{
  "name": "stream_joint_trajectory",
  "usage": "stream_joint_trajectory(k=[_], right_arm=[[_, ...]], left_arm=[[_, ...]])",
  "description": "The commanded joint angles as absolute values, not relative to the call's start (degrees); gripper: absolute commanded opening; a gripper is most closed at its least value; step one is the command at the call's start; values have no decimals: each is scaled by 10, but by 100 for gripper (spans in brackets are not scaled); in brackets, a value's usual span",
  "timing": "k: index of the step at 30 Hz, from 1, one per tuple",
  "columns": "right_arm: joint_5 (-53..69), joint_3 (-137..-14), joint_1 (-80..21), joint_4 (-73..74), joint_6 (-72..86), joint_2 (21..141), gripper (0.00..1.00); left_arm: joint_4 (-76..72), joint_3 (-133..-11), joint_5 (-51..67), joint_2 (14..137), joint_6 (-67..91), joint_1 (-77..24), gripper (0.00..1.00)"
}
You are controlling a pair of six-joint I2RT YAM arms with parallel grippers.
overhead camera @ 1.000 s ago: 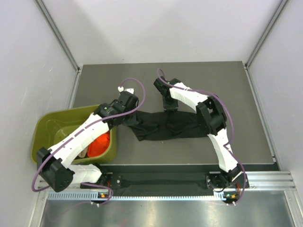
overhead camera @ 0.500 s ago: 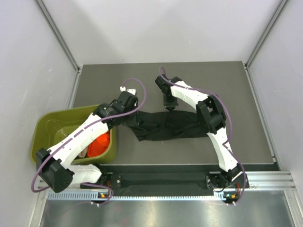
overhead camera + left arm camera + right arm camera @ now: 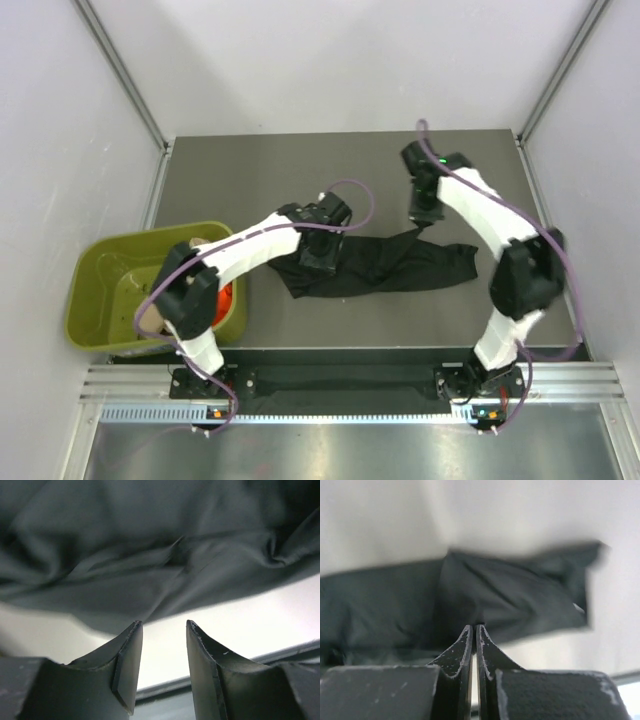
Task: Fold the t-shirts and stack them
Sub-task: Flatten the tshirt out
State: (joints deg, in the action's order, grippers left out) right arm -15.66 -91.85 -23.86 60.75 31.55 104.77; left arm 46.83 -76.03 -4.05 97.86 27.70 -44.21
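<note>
The black t-shirt (image 3: 380, 265) lies crumpled lengthwise on the dark table, and it fills the top of the left wrist view (image 3: 150, 545). My right gripper (image 3: 420, 216) is shut on a fold of its far edge, and the right wrist view shows the cloth (image 3: 520, 600) pinched at the fingertips (image 3: 474, 626). My left gripper (image 3: 323, 254) hovers over the shirt's left part. Its jaws stand open with nothing between them (image 3: 162, 626). An orange-red t-shirt (image 3: 222, 298) lies in the tub, partly under the left arm. A bit of beige cloth (image 3: 150, 318) shows beside it.
The olive-green tub (image 3: 100, 290) sits on the table's left part. Grey walls close in the table (image 3: 250, 170) on three sides. A metal rail (image 3: 340, 385) with the arm bases runs along the near edge.
The right gripper has shut on the black shirt's far edge and moved right, drawing the cloth out to the right. The left gripper has opened and shifted right over the shirt.
</note>
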Motion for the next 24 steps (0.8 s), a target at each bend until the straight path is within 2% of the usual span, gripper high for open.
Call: stream_joint_trajectory(k=[1,8,15,19,22,23,24], right_arm=[[-156,-846,-223,640,307,925,0],[-110,-691,-181,643,345,774,0],[-102,-634,-154,646,341,701,0],[-97,-629,-145,649,337,690,0],[-96,-634,-143,661,333,685,0],[-96,-635,-142,664,333,683,0],[-97,-635,-141,667,330,679,0]], left_arm=[[475,-825,-68,1040,280,-464,46],[510,-860,-93,1104,303,-481,46],[504,-863,-139,1126,301,-482,46],[504,-873,-147,1144,298,-482,43],[497,-879,-148,1153,297,-481,32],[497,-882,-149,1155,298,-482,17],[497,-883,-155,1153,297,-481,11]])
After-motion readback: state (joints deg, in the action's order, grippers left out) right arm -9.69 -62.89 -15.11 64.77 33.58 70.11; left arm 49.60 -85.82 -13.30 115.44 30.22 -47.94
